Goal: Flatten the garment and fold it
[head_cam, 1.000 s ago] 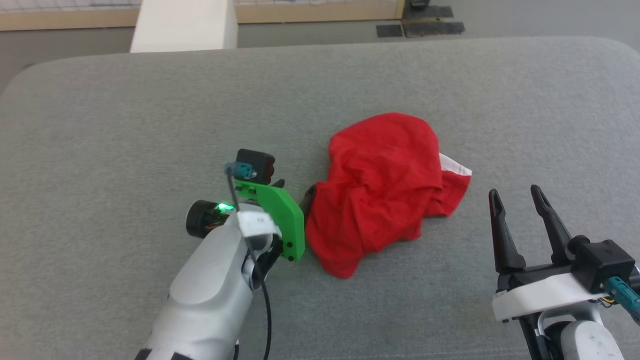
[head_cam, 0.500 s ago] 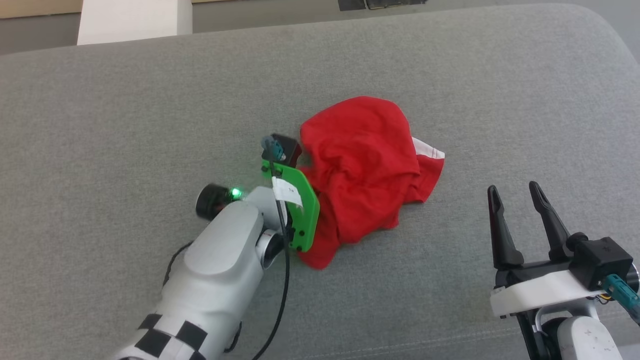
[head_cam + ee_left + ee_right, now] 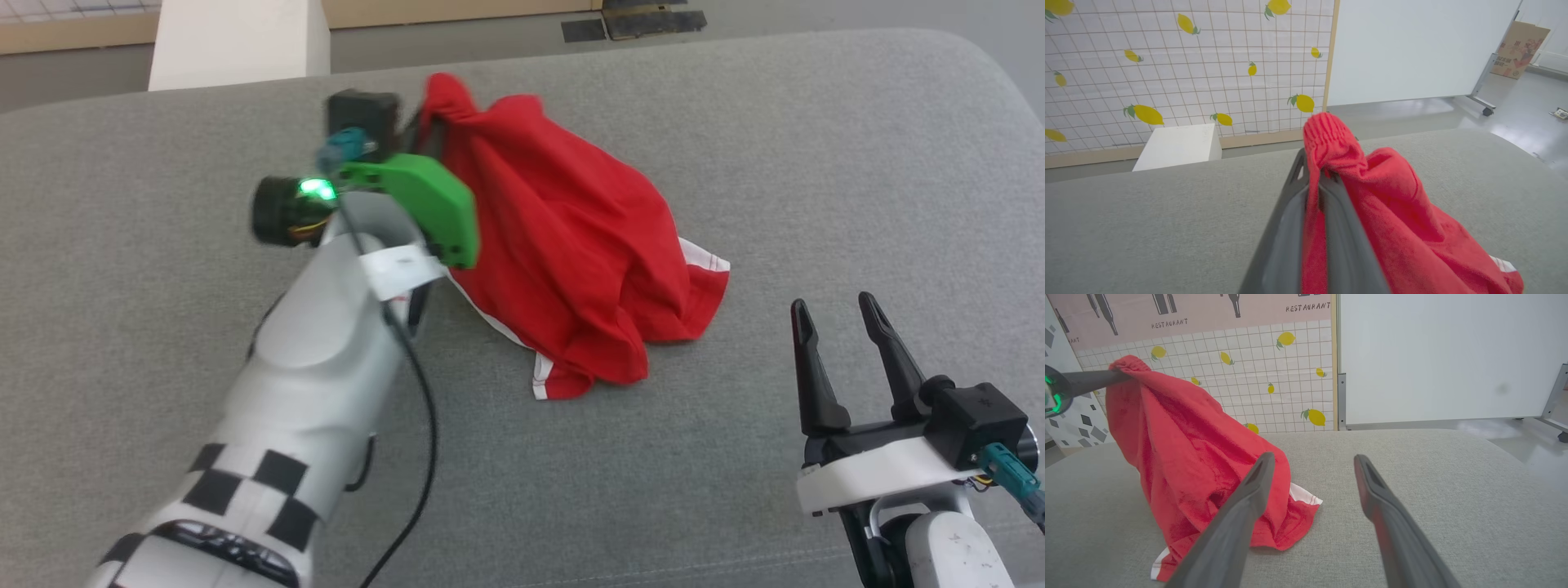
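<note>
The garment (image 3: 571,245) is soft matt cloth; the cushion (image 3: 816,163), coarse grey fabric.

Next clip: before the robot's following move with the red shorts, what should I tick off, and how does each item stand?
1. Left hand shut on the bright red soft fabric shorts: ok.
2. Grip at the gathered waistband: ok.
3. Right hand open, holding nothing: ok.
4. Shorts clear of the grey padded surface: not ok, hem rests on it.
5. Shorts flat: not ok, bunched.
6. Second waistband corner exposed: cannot tell.
</note>
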### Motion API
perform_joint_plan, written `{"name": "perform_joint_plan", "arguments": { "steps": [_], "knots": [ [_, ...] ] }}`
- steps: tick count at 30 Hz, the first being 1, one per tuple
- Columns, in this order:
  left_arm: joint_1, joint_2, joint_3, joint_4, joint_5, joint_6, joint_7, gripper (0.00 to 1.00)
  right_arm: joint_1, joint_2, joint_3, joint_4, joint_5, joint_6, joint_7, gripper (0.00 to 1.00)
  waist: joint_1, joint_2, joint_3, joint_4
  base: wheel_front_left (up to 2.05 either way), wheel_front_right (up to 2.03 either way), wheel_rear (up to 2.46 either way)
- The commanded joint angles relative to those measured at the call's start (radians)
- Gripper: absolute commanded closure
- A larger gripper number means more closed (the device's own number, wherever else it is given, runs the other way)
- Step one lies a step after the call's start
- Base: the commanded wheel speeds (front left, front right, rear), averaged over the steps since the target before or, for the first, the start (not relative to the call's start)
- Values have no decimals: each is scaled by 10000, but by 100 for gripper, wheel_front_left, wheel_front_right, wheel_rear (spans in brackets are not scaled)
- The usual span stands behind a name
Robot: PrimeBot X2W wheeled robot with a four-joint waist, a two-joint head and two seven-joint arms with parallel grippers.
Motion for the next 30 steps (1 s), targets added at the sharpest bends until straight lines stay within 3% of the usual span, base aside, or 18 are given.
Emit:
{"name": "perform_joint_plan", "arguments": {
  "steps": [1, 9, 12, 13, 17, 22, 30],
  "knots": [
    [209, 309, 221, 200, -128, 185, -159, 100, 6, -4, 6, -14, 4, -19, -5, 0, 0, -1, -144, 137, 0, 0, 0],
    [1785, 1511, 1304, 1047, -888, 961, -252, 100, 228, -4, -34, -188, -30, -19, 162, 0, 0, -1, -358, 596, 0, 0, 0],
    [2371, 1595, 1550, 1174, -1294, 899, 141, 100, 258, -4, -57, -261, -56, -19, 221, 0, 0, -1, -353, 833, 0, 0, 0],
    [2567, 1572, 1606, 1126, -1435, 789, 222, 0, 259, -4, -23, -281, -67, -19, 256, 0, 0, -1, -354, 912, 0, 0, 0],
    [3262, 1444, 1770, 544, -1767, 405, -233, 0, 213, -4, 262, -387, -122, -19, 430, 0, 0, -1, -354, 1148, 0, 0, 0],
    [4516, 1190, 2102, -1121, -1919, -114, -1047, 0, 40, -4, 1209, -405, -277, -19, 1223, 0, 0, -1, -258, 1395, 0, 0, 0],
    [6607, 419, 3566, -5988, 13, -354, -1117, 0, -472, -4, 2485, 311, -425, -19, 3754, 0, 0, -1, 224, 1986, 0, 0, 0]
  ]
}}
